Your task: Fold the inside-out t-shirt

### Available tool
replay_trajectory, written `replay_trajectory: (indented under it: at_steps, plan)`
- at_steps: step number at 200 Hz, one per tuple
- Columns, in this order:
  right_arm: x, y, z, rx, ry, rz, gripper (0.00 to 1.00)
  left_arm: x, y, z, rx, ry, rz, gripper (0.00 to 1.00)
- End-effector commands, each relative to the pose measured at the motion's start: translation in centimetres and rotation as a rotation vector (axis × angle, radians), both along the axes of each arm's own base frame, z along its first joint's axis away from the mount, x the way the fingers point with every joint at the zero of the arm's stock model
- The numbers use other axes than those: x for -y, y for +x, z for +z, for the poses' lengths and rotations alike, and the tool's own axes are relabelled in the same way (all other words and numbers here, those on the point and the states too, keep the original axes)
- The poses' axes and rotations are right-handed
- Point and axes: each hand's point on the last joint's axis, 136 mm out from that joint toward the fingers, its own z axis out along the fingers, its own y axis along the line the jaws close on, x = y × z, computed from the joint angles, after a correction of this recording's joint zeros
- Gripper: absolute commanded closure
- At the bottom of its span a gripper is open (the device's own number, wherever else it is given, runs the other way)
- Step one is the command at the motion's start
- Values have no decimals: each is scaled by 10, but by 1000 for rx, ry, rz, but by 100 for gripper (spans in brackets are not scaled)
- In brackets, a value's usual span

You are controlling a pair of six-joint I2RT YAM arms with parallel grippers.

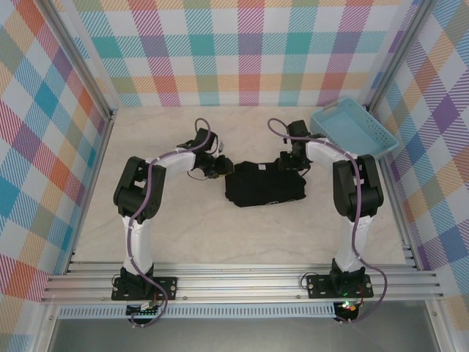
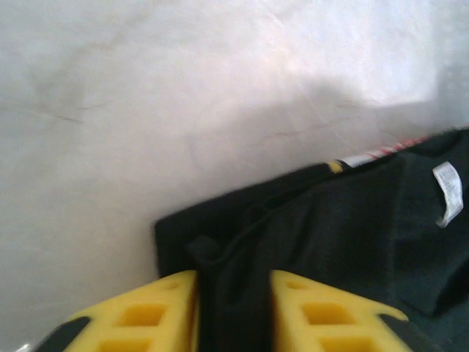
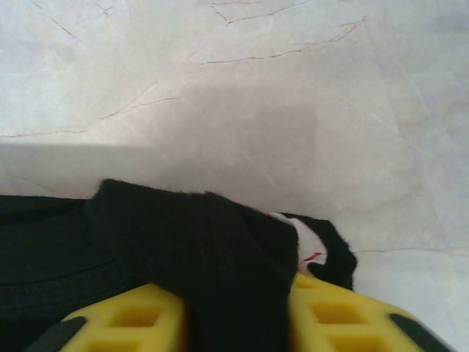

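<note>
Inside-out t-shirt (image 1: pixel 265 187), black, lies folded in a compact bundle mid-surface (image 1: pixel 220 235) between both arms. Left gripper (image 2: pixel 234 286) jaws sit narrow around a ridge of its left edge. Right gripper (image 3: pixel 238 297) jaws pinch bunched cloth at its right edge.

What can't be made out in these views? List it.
- Left wrist: left gripper cut by the bottom edge; grip on the t-shirt unclear.
- Right wrist: right gripper, bunched cloth covers the gap.
- Left wrist: white label, print blurred.
- Top: both jaws too small.
</note>
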Motion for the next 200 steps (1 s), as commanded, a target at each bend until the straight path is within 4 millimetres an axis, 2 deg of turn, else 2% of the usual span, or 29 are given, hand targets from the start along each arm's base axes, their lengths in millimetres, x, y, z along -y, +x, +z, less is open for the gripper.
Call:
replay_trajectory:
  at_steps: [1, 18, 28, 47, 67, 91, 113, 127, 150, 177, 188, 200]
  plan:
    - [12, 8, 31, 56, -18, -23, 58, -27, 6, 6, 37, 101, 41, 59]
    - [19, 5, 52, 89, -45, -35, 51, -40, 6, 23, 95, 150, 70, 51]
    - [23, 0, 66, 114, -49, -41, 44, -47, 2, 34, 132, 173, 90, 47]
    - [17, -18, 88, 149, 4, -30, 39, -44, -15, 62, 224, 162, 73, 43]
    - [-2, -41, 92, 143, 114, 7, 37, -16, -40, 83, 299, 91, -15, 39]
    - [-25, -55, 79, 79, 252, 24, 39, 35, -65, 93, 313, -64, -153, 39]
    - [-28, -45, 66, 43, 271, 9, 45, 74, -80, 82, 267, -123, -261, 40]
    - [-26, -33, 56, 28, 279, -15, 49, 83, -82, 65, 230, -105, -286, 41]
    - [-20, -17, 34, -44, 279, -53, 52, 73, -80, 34, 172, -3, -276, 41]
    - [-9, -12, 4, -139, 226, -96, 53, 54, -90, 1, 110, 99, -273, 41]
    - [-4, -11, -2, -152, 198, -100, 52, 49, -96, -10, 83, 119, -281, 41]
    - [1, -8, 4, -130, 177, -100, 52, 46, -100, -13, 71, 126, -285, 40]
